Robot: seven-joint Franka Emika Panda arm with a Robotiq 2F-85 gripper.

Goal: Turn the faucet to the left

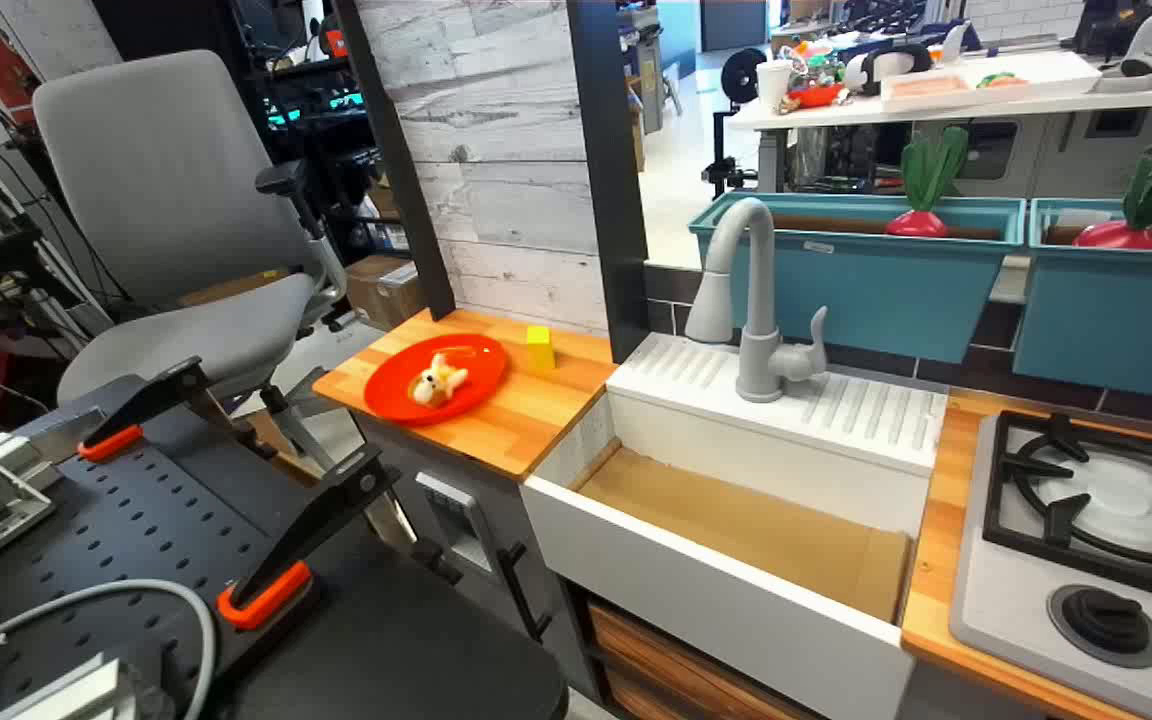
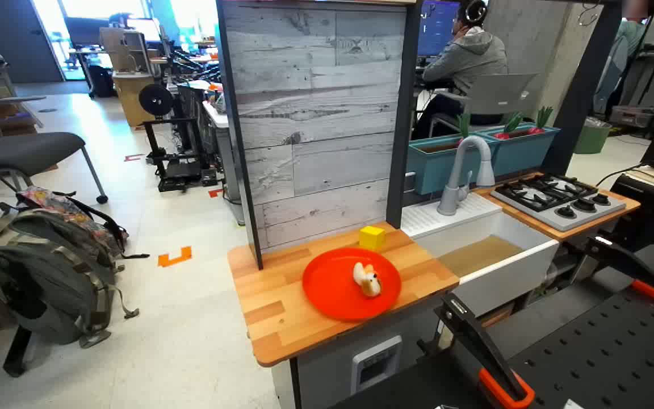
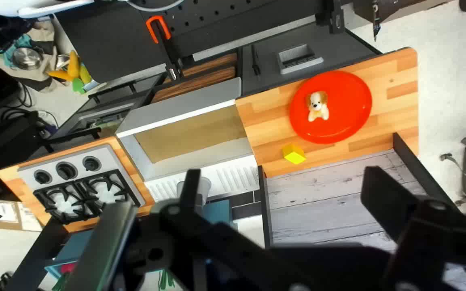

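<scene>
The grey faucet with its arched gooseneck spout stands upright behind the sink and shows in both exterior views (image 1: 761, 285) (image 2: 452, 184). Its spout head hangs to the left of the neck in an exterior view, with the small lever handle (image 1: 818, 340) on the right. In the wrist view only part of the faucet (image 3: 205, 186) shows; a black gripper finger hides much of it. My gripper (image 3: 283, 182) is open, with fingers wide apart and nothing between them. It is seen only in the wrist view, high above the toy kitchen, and does not appear in either exterior view.
The white sink (image 1: 726, 600) lies before the faucet. Teal planters (image 1: 856, 290) stand close behind it. A stove (image 1: 996, 600) is on one side. On the other are a red plate (image 1: 476, 355) with a toy dog (image 1: 439, 380), a yellow cube (image 1: 540, 348) and a tall wood panel (image 1: 506, 180).
</scene>
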